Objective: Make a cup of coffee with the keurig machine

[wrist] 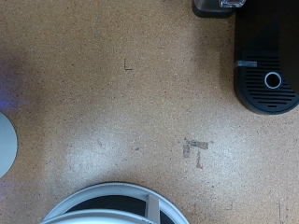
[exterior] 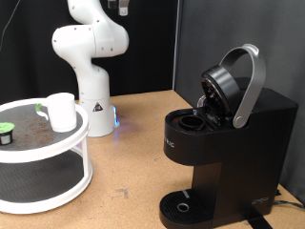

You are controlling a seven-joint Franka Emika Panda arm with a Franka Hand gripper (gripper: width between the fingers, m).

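Claw fingers do not show in the wrist view, and in the exterior view only a dark bit of the gripper (exterior: pixel 118 6) peeks in at the top edge, so whether it stands wide or narrow cannot be told. It holds nothing that either picture shows.

Far below the claw, the keurig machine (exterior: pixel 229 143) stands on the cork table (exterior: pixel 133 143) with its grey-handled lid (exterior: pixel 240 84) swung up and the pod chamber open. No cup sits on its round drip tray (exterior: pixel 181 206). From this, the judgement is that the lid-opening step is done and loading has not begun. The next move would call for a long descent from this height and a careful pick.

The cup (exterior: pixel 62 112) stands upright on the top tier of the white two-tier stand (exterior: pixel 38 186), well apart from the machine, with a small green-topped pod (exterior: pixel 6 127) near it on the same tier.

Below the claw the wrist view shows a wide stretch of bare cork, with the machine (wrist: pixel 266 61) at one edge and the stand's rim (wrist: pixel 112 198) at another. The raised lid and the white arm base (exterior: pixel 91 67) are the edges to mind.
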